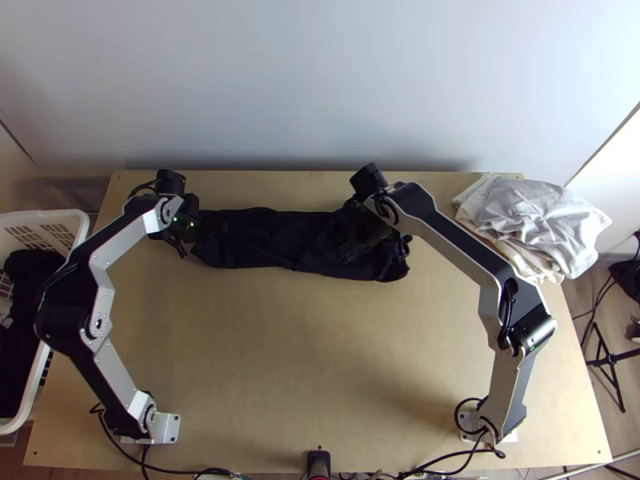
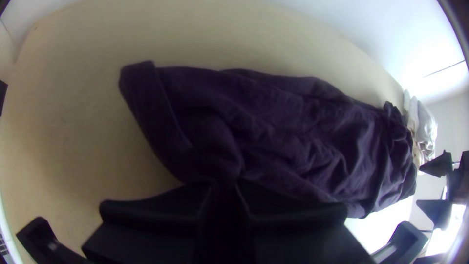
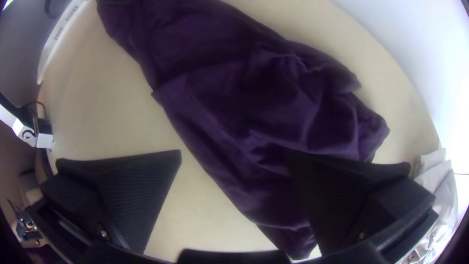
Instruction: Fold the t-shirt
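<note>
Across the table, the t-shirt runs left-to-right.

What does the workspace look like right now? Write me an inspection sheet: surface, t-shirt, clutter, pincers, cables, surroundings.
Surface: light wooden table; spills or damage, nothing seen.
Job's things: dark t-shirt in a long strip across the far side, rumpled at its right end.
Clutter: pale cloths heaped at the far right corner.
Left pincer: closed on the t-shirt near its left end.
Right pincer: open at the right end.
Cables: loose along the near edge.
Surroundings: white basket at left, dark fabric inside; pale wall behind.
</note>
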